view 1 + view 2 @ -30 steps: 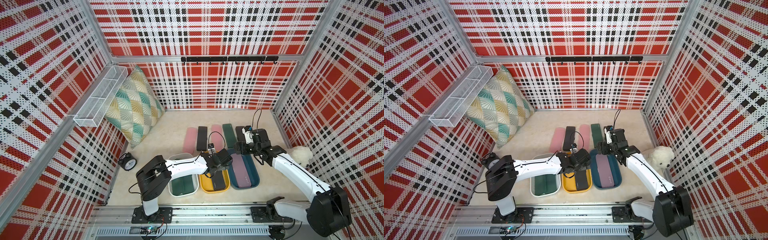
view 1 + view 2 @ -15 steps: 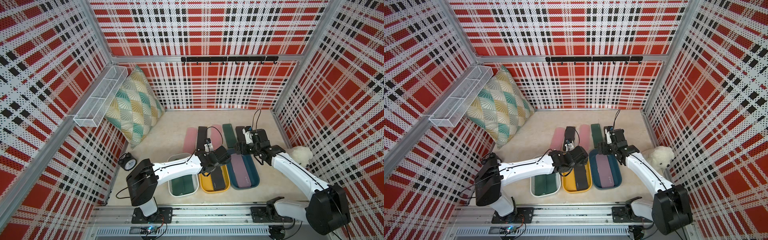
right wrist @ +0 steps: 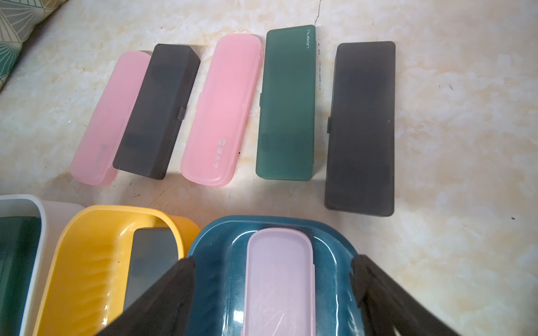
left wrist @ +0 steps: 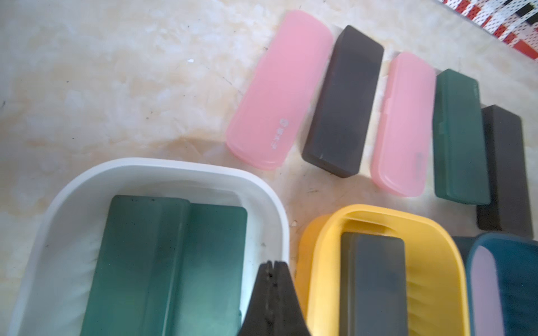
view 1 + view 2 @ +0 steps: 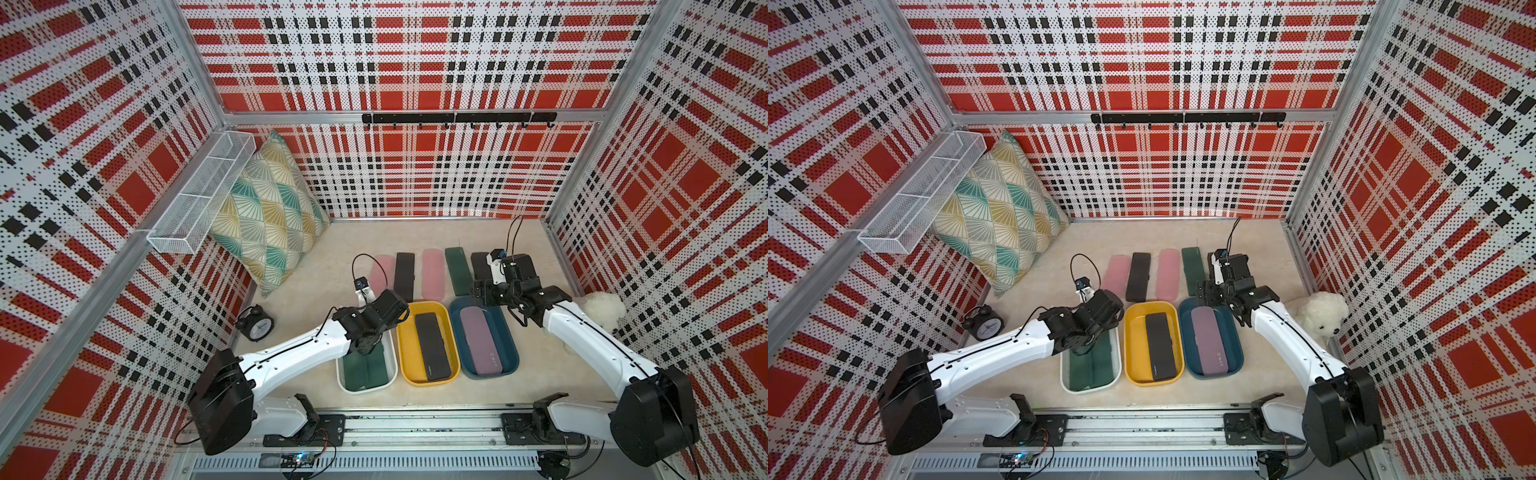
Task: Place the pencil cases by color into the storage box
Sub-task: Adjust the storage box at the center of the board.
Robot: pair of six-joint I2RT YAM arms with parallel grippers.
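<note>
Ahead of the right gripper (image 3: 272,260), the dark green case (image 3: 286,101) on the table carries the brand "nusign" in small white letters at its far corner. The pink case (image 3: 222,110) just beside it, toward the left arm, shows a round white logo and three white Chinese characters, seemingly 猫太子, at its end nearer the gripper. Ahead of the left gripper (image 4: 272,263), the outermost pink case (image 4: 279,87) bears similar white print, too blurred to read, and so is the small white mark on the black case (image 5: 432,347) in the yellow tub (image 5: 404,353).
</note>
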